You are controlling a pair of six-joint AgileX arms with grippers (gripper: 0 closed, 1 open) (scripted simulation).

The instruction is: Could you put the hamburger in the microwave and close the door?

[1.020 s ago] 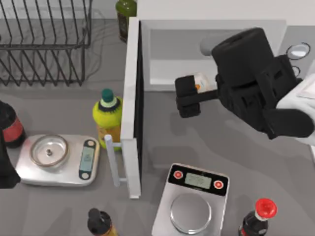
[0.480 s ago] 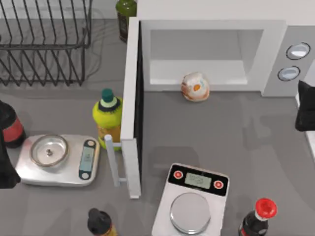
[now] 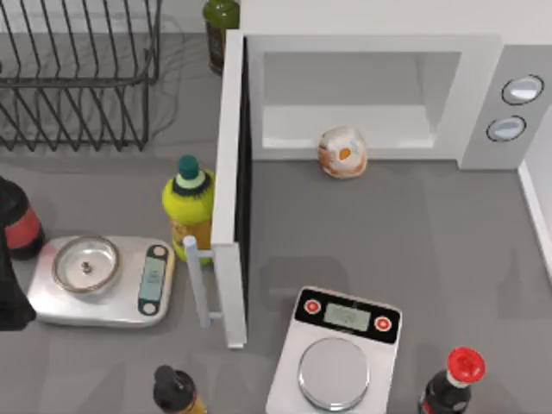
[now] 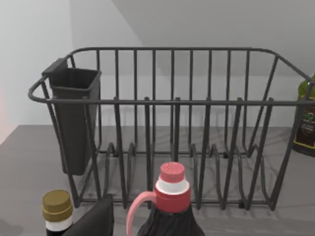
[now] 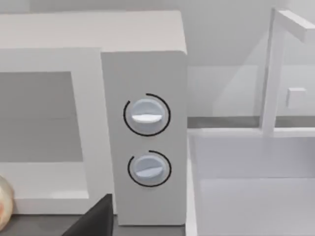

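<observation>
The white microwave stands at the back right, its two round knobs facing the right wrist view. Its door is swung wide open toward the front, with the white bar handle on its left side. The hamburger rests on the table in front of the microwave and peeks into the right wrist view as a hamburger edge. A dark part of my right gripper shows low in the right wrist view, in front of the microwave. My left gripper is parked at the table's left.
A wire dish rack fills the back left. A yellow bottle stands just behind the open door. Two scales sit at the front, with a red-capped bottle and dark bottles nearby. A white tray adjoins the microwave's right.
My right arm was at the hamburger by the microwave opening, then drew away to the right and left the top view. The hamburger stays on the table in front of the microwave.
</observation>
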